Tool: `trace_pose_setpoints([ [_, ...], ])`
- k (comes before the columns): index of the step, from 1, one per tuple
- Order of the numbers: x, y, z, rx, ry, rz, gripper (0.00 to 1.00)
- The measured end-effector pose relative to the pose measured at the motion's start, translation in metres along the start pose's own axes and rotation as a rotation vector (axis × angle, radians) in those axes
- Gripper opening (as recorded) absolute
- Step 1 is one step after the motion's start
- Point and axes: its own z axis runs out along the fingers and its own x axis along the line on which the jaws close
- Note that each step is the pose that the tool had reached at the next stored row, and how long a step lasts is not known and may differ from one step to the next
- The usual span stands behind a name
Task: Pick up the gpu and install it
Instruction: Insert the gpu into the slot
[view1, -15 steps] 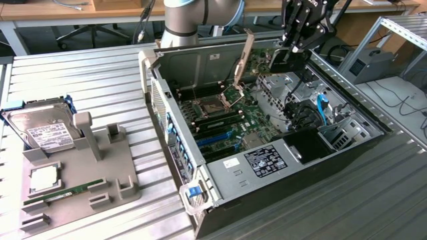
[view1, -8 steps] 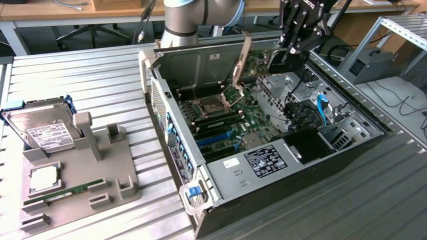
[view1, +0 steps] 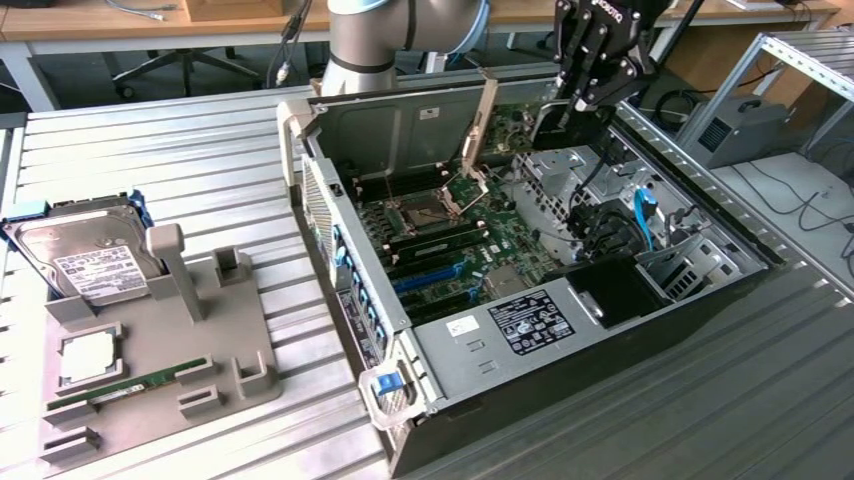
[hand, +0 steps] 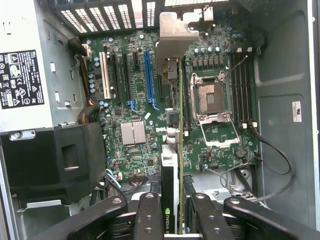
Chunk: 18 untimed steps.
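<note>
One graphics card (hand: 170, 167), clamped in the gripper (view1: 598, 95) at the exterior view's upper right, may jam if it meets the motherboard (hand: 140, 160) slot tilted.

Ribbed grey metal tabletop (view1: 174, 170), light wooden desks (view1: 80, 20) along the far side, black swivel-chair base (view1: 174, 65) beneath them, silver aluminium frame (view1: 807, 45) at the exterior view's right, even light

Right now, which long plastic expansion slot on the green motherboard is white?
The outermost slot, next to the silver metal power supply box; the others are black or blue.
</note>
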Motion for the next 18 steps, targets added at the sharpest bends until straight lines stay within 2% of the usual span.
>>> trace_pose_setpoints([
  [8, 0.000, 0.0018, 0.0001, 0.0002, -0.0004, 0.000, 0.27],
  [18, 0.001, 0.0129, 0.0006, 0.0063, -0.0064, 0.000, 0.27],
])
